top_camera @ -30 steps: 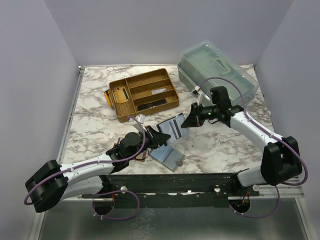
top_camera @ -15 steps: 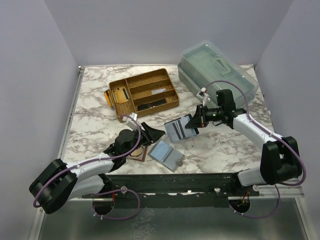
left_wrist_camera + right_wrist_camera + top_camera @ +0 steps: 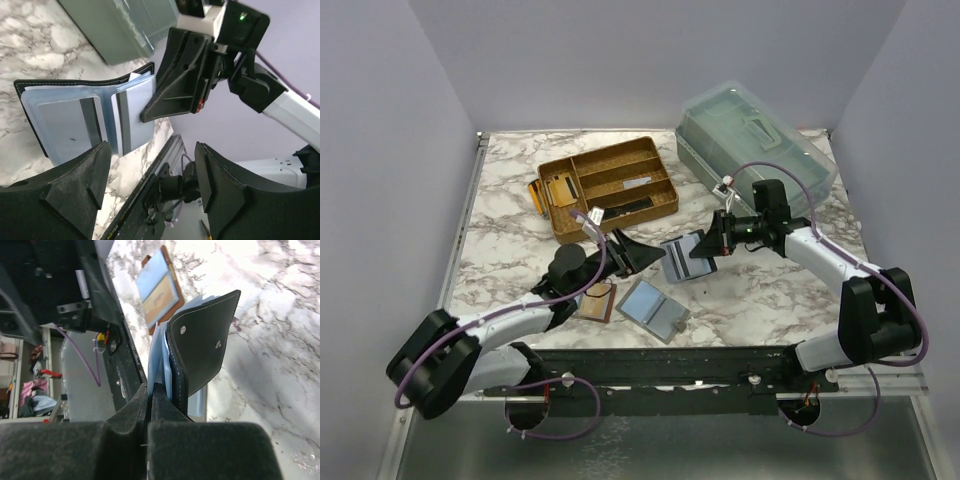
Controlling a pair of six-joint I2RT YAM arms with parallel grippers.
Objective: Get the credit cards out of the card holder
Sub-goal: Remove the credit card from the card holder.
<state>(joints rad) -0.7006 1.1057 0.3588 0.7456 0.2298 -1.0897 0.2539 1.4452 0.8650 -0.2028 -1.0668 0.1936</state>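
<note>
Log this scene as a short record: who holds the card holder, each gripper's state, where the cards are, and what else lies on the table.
card holder: black, spread open, seemingly clear of the table
held by: right gripper, shut on one flap
left gripper: open, empty, facing the pockets
credit cards: in the pockets, none out yet
on the table: brown holder, grey holder, gold tray
</note>
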